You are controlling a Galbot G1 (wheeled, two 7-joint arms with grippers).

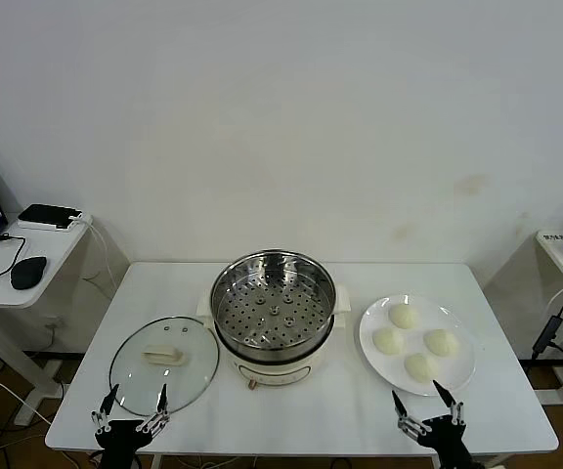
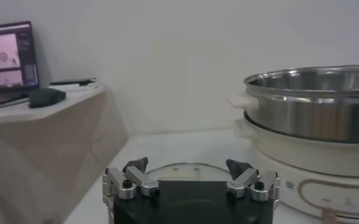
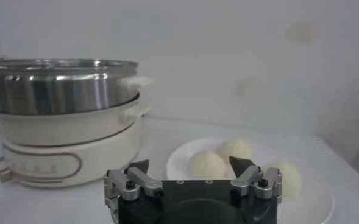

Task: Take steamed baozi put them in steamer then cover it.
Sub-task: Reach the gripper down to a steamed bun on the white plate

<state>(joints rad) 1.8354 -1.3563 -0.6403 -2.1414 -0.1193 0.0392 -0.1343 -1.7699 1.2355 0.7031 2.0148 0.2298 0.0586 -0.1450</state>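
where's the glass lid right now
In the head view the glass lid lies flat on the table's left side, beside the steamer, just ahead of the open left hand.

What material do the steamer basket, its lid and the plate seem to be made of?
Steamer: polished metal, probably stainless steel; it reflects brightly and its floor is perforated.
Lid: clear glass, since the table shows through, with a metal rim and a cream handle, perhaps plastic.
Plate: smooth glossy white, ceramic or melamine; unclear which.
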